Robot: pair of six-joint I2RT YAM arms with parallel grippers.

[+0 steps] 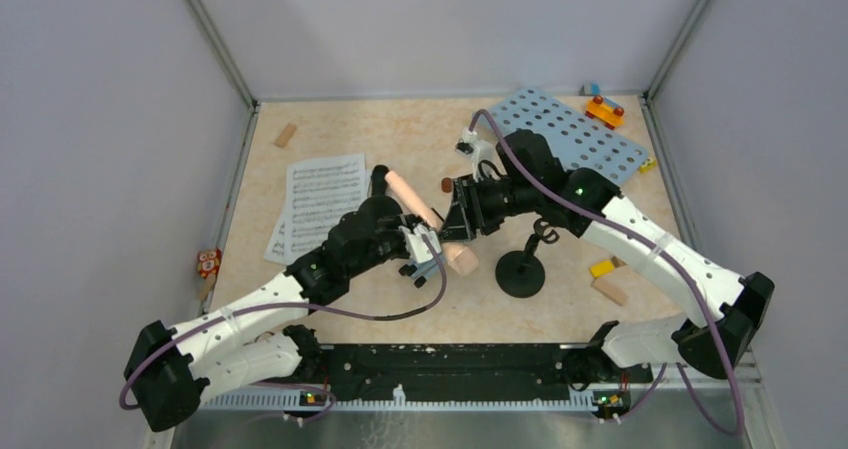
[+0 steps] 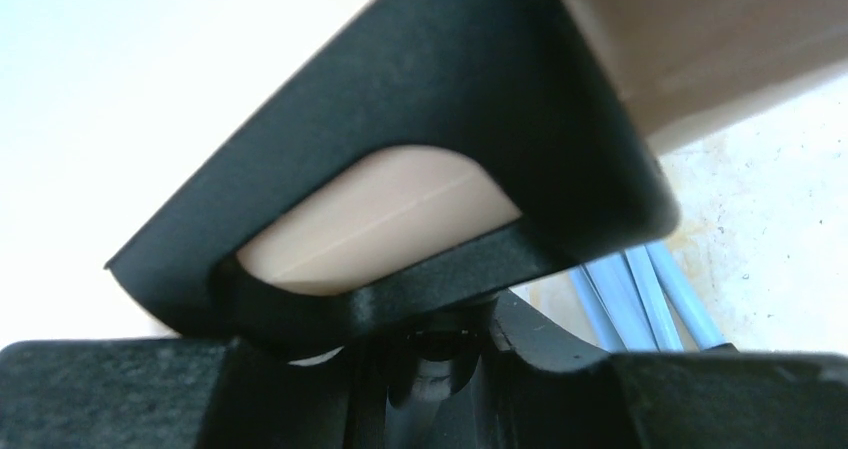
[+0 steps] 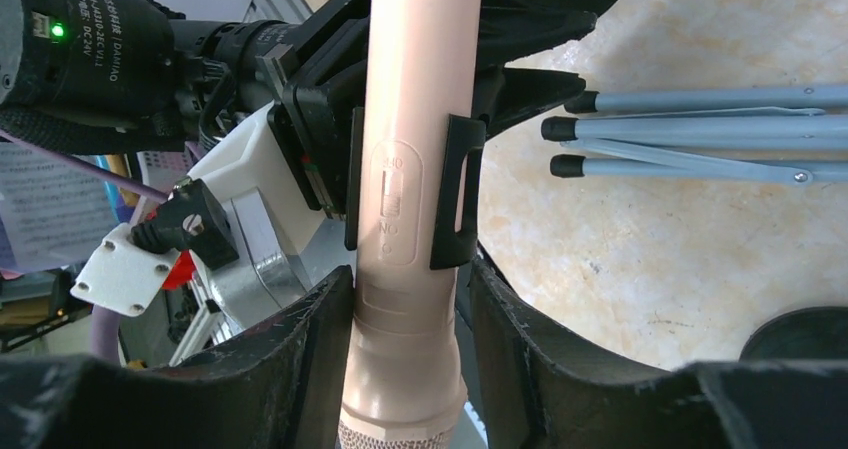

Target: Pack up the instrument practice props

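The beige microphone (image 1: 428, 219) sits in the black clip of a mic holder (image 3: 457, 194), lifted off the table at the centre. My left gripper (image 1: 425, 244) is shut on that holder's stem, just below the clip (image 2: 440, 269). My right gripper (image 3: 410, 304) closes on the microphone's body near its mesh head. A second round-based mic holder (image 1: 521, 269) stands on the table to the right. The light-blue perforated music rack (image 1: 575, 134) lies at the back right, with its grey tripod legs (image 3: 700, 129) folded. White sheet music (image 1: 318, 201) lies at the left. No black microphone shows.
Small toy blocks lie at the back left (image 1: 287, 135), on the rack's far corner (image 1: 604, 109) and at the right (image 1: 610, 289). A small patterned box (image 1: 208, 262) sits at the left wall. Grey walls close in the table on three sides.
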